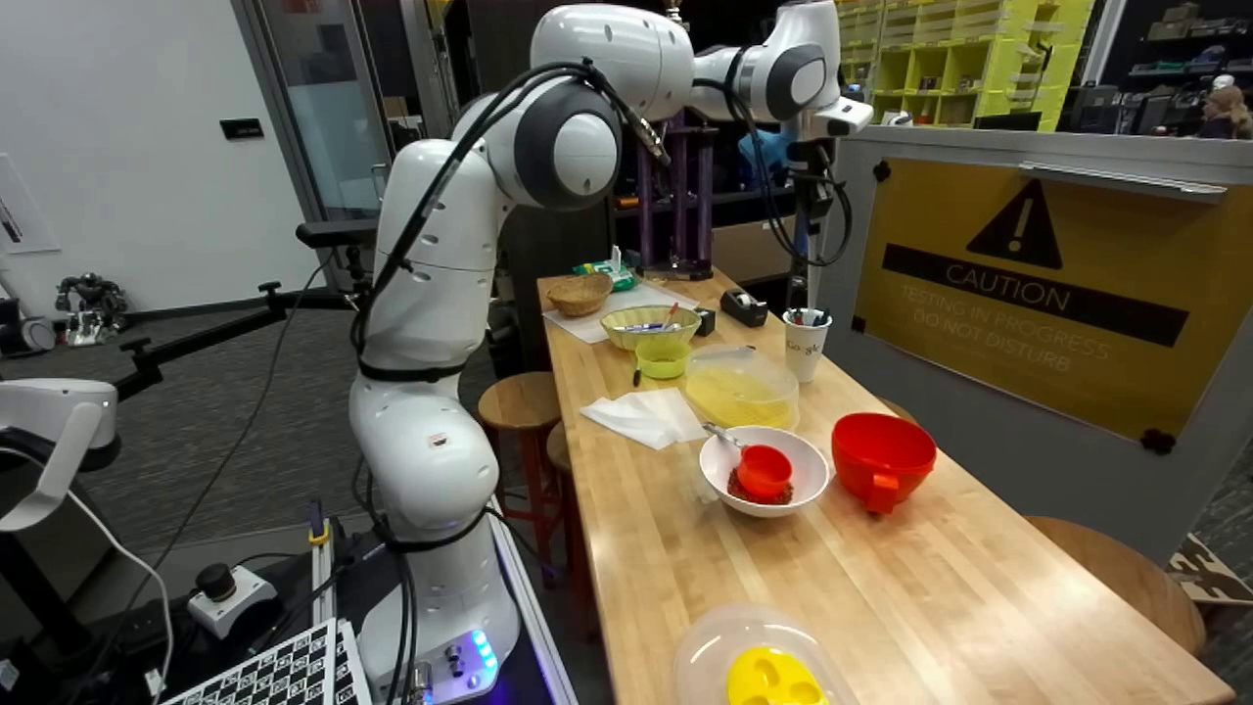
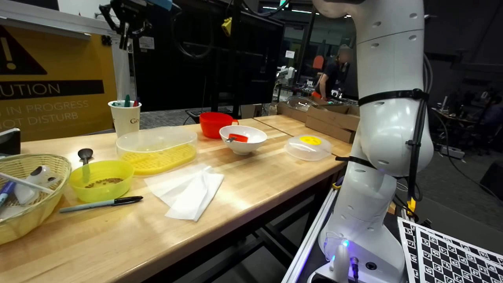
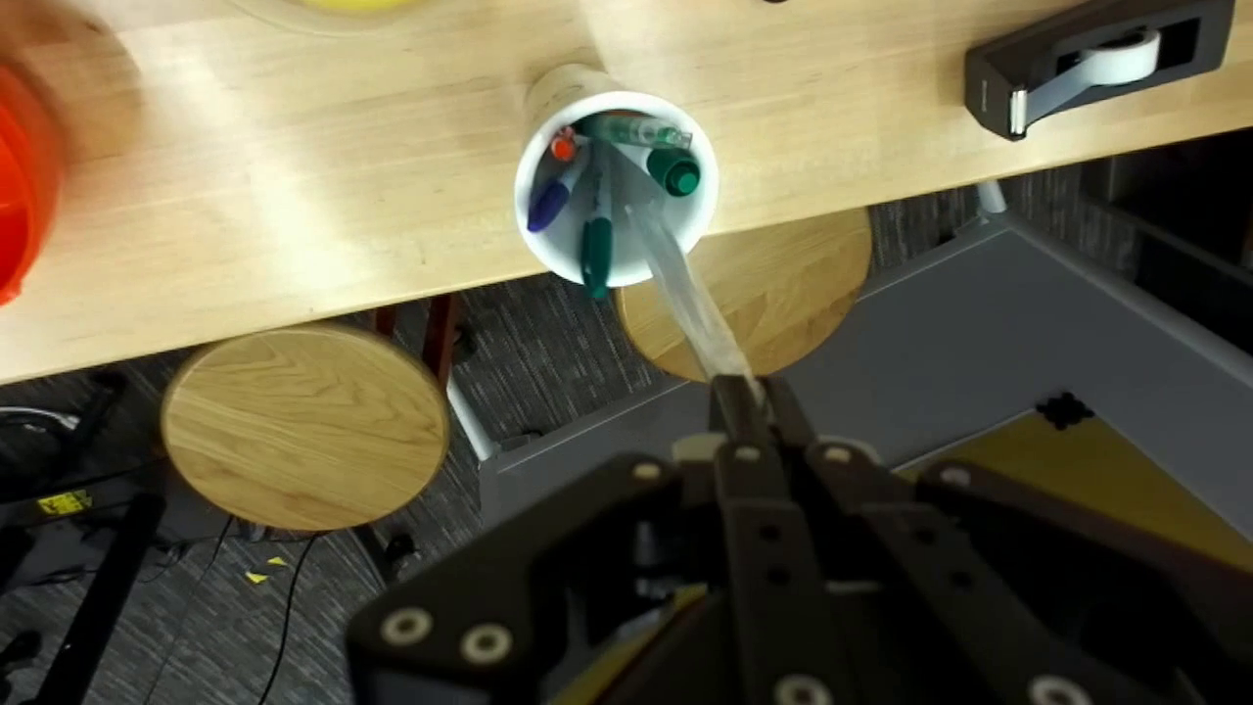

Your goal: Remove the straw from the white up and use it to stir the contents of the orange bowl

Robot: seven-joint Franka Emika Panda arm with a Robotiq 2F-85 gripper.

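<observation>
My gripper (image 2: 125, 42) is shut on a clear straw (image 2: 122, 76) and holds it high above the white cup (image 2: 126, 120). In the wrist view the straw (image 3: 693, 308) runs from the fingertips (image 3: 749, 392) down to the mouth of the cup (image 3: 700, 211). I cannot tell whether its lower end is still inside. Several markers stand in the cup. An orange-red bowl with a handle (image 1: 882, 460) stands nearer the front of the table; its contents are not visible. Beside it, a white bowl (image 1: 724, 490) holds a red scoop (image 1: 764, 472) over brown-red bits.
A clear-lidded yellow tray (image 1: 741, 387) stands beside the cup, with a white napkin (image 1: 646, 419) near it. A yellow-green bowl (image 2: 101, 181), a basket (image 2: 59, 173) and a tape dispenser (image 3: 1096, 69) are further back. A grey partition (image 1: 979, 411) stands beyond the table edge.
</observation>
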